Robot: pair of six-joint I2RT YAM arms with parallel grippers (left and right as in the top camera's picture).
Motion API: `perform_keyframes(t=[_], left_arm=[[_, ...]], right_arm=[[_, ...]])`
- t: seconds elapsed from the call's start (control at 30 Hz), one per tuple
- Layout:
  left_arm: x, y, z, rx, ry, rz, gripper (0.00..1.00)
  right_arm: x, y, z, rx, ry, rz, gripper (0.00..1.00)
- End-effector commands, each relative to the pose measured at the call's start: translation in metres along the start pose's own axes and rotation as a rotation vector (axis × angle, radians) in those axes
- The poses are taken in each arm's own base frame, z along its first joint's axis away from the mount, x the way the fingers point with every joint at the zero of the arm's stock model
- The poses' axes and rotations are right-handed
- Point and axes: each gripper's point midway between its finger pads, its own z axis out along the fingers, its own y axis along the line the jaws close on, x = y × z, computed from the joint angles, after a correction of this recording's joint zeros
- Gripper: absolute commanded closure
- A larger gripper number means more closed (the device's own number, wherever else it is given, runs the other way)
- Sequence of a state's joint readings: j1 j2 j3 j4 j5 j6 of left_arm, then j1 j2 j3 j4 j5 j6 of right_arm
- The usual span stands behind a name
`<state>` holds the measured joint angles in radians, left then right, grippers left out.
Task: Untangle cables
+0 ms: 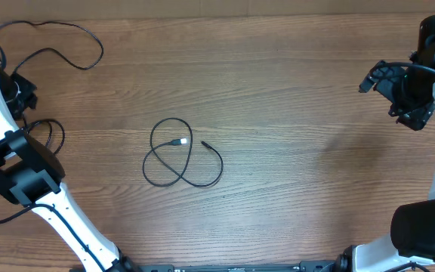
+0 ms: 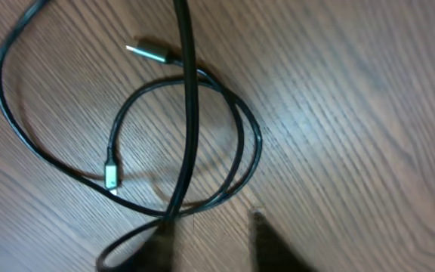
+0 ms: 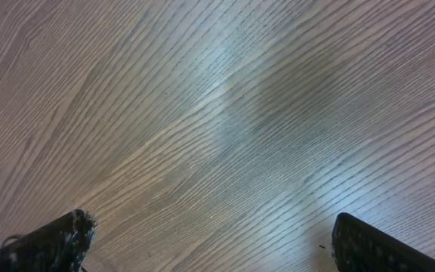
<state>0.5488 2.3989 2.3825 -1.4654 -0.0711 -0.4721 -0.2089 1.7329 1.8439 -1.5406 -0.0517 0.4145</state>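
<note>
Wood-grain tabletop is filling every view. I am seeing one coiled cable [image 1: 182,172] lying just 9 o'clock of centre. At 9 o'clock my left gripper [image 2: 210,223] is hovering, jaws spread, over a silver-plugged cable [image 2: 244,128]. At 2 o'clock my right gripper [image 3: 214,221] is hanging with its jaws wide apart over bare wood.

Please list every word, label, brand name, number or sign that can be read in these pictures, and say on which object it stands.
None: no view shows any readable text.
The looped black cable in the middle of the table bears no visible marking.
The silver-tipped plug in the left wrist view is blurred, and no print can be made out.
The wooden table shows only grain.
The right pincer shows no label.
</note>
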Motion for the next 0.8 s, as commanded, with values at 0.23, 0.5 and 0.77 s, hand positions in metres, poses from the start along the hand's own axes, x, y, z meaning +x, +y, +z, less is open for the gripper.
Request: perform_keyframes(t=[0.23, 0.5, 0.77], left_arm=[[-0.016, 0.0, 0.001, 0.003, -0.048, 0.018, 0.4], [-0.022, 0.015, -0.028, -0.06, -0.101, 0.008, 0.38], [-0.016, 0.036, 0.0, -0.16, -0.052, 0.003, 0.55]], right_arm=[[-0.002, 0.0, 0.0, 0.003, -0.008, 0.0, 0.0], [-0.002, 0.0, 0.0, 0.002, -0.01, -0.001, 0.0], [-0.002, 0.0, 0.0, 0.002, -0.01, -0.001, 0.0]])
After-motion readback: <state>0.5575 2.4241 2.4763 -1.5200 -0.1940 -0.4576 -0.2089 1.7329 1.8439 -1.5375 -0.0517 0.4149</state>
